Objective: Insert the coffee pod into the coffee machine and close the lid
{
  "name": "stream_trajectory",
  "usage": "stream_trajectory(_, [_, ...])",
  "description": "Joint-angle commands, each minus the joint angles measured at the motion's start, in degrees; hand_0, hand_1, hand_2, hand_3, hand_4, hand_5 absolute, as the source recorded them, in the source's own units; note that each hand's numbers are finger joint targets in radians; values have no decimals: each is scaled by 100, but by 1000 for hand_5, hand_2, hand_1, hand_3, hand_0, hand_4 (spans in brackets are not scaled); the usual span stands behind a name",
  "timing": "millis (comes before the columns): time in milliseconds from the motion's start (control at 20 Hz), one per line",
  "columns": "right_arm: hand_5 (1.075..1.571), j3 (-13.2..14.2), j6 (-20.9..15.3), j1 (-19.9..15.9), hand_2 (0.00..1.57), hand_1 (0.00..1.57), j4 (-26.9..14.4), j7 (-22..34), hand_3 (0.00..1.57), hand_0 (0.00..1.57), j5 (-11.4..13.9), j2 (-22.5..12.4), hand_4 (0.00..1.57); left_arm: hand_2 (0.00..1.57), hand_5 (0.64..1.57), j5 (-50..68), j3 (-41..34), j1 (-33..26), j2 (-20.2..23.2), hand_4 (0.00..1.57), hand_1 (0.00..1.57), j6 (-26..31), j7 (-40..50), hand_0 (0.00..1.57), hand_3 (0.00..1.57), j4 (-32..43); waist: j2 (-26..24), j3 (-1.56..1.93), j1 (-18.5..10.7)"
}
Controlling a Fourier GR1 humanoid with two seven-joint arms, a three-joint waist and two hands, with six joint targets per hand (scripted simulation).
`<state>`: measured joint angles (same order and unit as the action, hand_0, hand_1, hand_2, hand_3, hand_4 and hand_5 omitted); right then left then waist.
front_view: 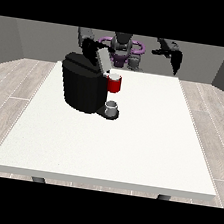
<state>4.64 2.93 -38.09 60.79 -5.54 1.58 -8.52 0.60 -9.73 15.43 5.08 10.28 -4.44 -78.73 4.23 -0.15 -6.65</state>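
Observation:
The black coffee machine [82, 87] stands on the table's left half. Its grey lid [103, 58] is raised and tilts back over the machine's top. A red pod holder [114, 85] sticks out at the machine's front, and a small pale round top, the coffee pod [114, 76], sits in it. The hand at the view's left [91, 45] is just behind the raised lid and close to its upper edge; whether it touches the lid I cannot tell. The hand at the view's right [176, 60] hangs in the air behind the table's far edge, fingers pointing down, holding nothing.
A small grey cup [112, 107] stands on the machine's drip tray under the red holder. The white table [129, 147] stretches bare towards the camera and to the right. The robot's torso [122, 47] is behind the far edge.

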Motion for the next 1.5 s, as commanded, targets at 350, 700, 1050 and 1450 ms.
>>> stream_trajectory(350, [1571, -318, -122, -391, 0, 0, -160, 267, 0, 0, 351, 167, 0, 0, 1571, 214, -170, -19, 330, 148, 0, 254, -166, 0, 0, 269, 12, 14, -178])
stream_trajectory(700, [1571, -532, -402, -684, 0, 0, -154, 410, 0, 0, 644, 236, 141, 0, 1571, 88, 189, 286, 21, 0, 0, 89, 99, 0, 0, 100, 92, 15, -461])
stream_trajectory(1050, [1571, -513, -133, -608, 0, 0, 422, 480, 0, 0, 322, 157, 30, 0, 1571, 89, 120, 109, 73, 185, 0, 181, -481, 0, 0, 213, 17, 12, -305])
stream_trajectory(1450, [1571, -1102, 182, 887, 0, 0, 1020, -235, 0, 0, -310, 839, 286, 0, 1571, 129, -79, -413, -17, 192, 0, -57, -781, 0, 0, 402, -611, 14, 442])
